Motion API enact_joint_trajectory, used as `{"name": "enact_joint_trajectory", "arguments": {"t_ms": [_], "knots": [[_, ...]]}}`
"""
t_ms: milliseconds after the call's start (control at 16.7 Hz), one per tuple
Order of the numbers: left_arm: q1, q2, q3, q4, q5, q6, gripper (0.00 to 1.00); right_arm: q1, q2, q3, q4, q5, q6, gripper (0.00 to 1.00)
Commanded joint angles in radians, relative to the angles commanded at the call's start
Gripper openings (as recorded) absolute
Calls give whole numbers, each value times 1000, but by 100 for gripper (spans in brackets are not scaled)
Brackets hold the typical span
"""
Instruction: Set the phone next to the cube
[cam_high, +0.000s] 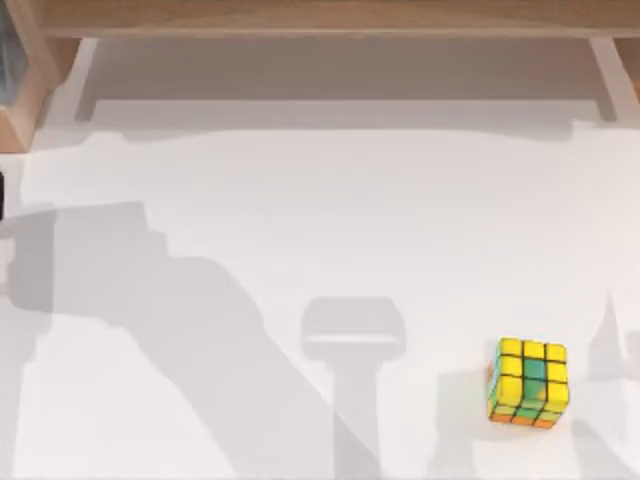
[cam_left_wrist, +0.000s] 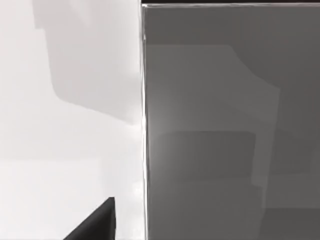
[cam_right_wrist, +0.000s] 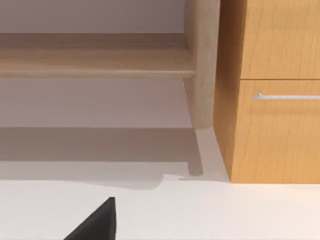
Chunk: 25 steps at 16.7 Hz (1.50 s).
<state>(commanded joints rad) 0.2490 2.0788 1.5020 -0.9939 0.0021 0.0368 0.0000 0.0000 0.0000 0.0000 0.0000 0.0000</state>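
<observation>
The cube (cam_high: 529, 381), mostly yellow with green and orange tiles and black grid lines, sits near the table's front right. In the left wrist view the phone (cam_left_wrist: 225, 125) appears very close as a flat grey reflective face with a thin silver rim, next to the white table (cam_left_wrist: 65, 165). A dark corner of my left gripper (cam_left_wrist: 95, 227) shows beside the phone's rim; I cannot tell whether it touches the phone. A dark corner of my right gripper (cam_right_wrist: 95, 225) hangs above the white table, facing the back of the table.
A wooden shelf rail (cam_high: 320, 18) runs along the back edge. A wooden cabinet (cam_right_wrist: 275, 125) with a drawer handle (cam_right_wrist: 287, 96) and a wooden post (cam_right_wrist: 202, 65) stand at the back. Arm shadows cross the white table (cam_high: 300, 200).
</observation>
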Motion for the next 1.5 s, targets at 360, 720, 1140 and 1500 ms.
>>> {"name": "enact_joint_trajectory", "arguments": {"t_ms": [360,720,1140,1500], "knots": [[-1,39,-54,95,0,0,100,0,0,0,0,0,0,100],[1,60,-77,137,0,2,100,0,0,0,0,0,0,100],[1,60,-77,137,0,2,47,0,0,0,0,0,0,100],[1,60,-77,137,0,2,2,0,0,0,0,0,0,100]]}}
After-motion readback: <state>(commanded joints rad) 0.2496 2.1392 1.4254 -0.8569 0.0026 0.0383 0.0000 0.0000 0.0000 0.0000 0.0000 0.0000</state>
